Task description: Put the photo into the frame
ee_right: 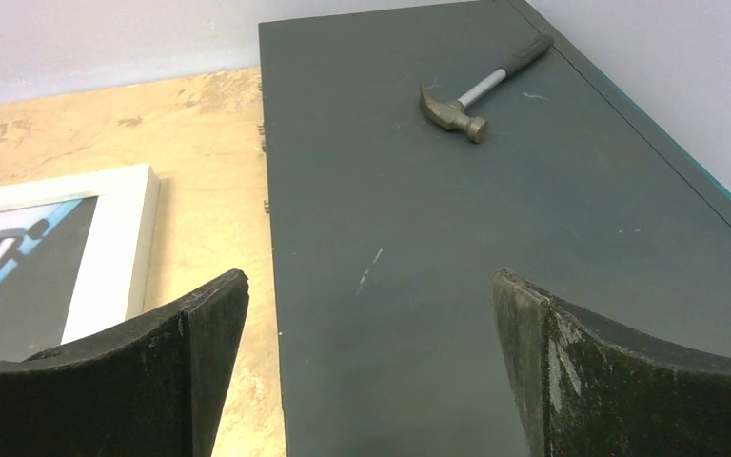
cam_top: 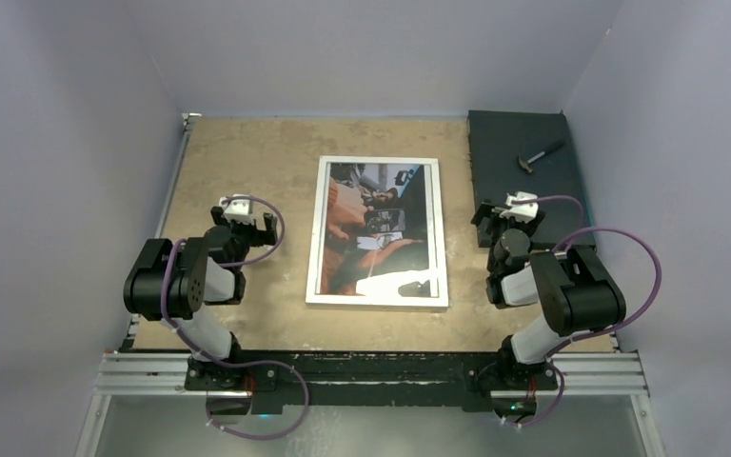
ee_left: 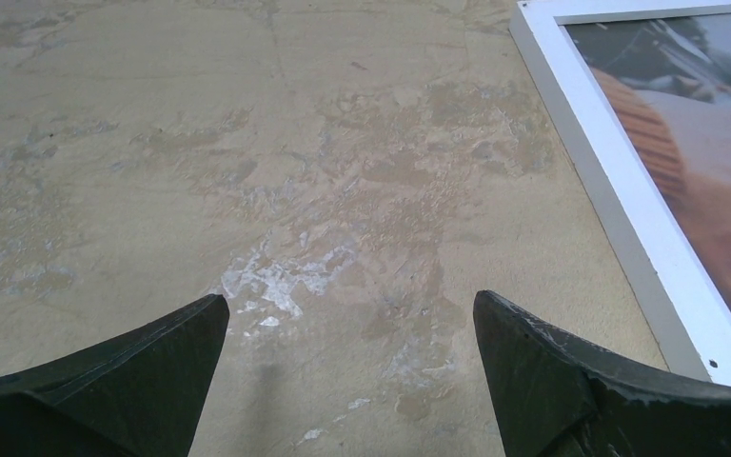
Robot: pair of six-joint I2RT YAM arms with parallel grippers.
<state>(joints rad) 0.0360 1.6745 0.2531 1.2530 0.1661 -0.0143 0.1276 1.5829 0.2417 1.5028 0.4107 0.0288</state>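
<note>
The frame (cam_top: 378, 302) with its white rim lies flat, face up, in the middle of the table. The photo (cam_top: 376, 228), dark and orange-brown, shows inside it. The frame's left rim (ee_left: 619, 205) and the photo (ee_left: 714, 152) show at the right of the left wrist view; a frame corner (ee_right: 119, 238) shows at the left of the right wrist view. My left gripper (cam_top: 245, 221) is open and empty over bare table, left of the frame (ee_left: 350, 314). My right gripper (cam_top: 504, 214) is open and empty right of the frame, over the edge of the black slab (ee_right: 371, 295).
A black slab (cam_top: 523, 171) lies at the back right with a small hammer (cam_top: 539, 155) on it; the hammer also shows in the right wrist view (ee_right: 481, 90). Grey walls close in the table on three sides. The arm bases stand on a rail at the near edge.
</note>
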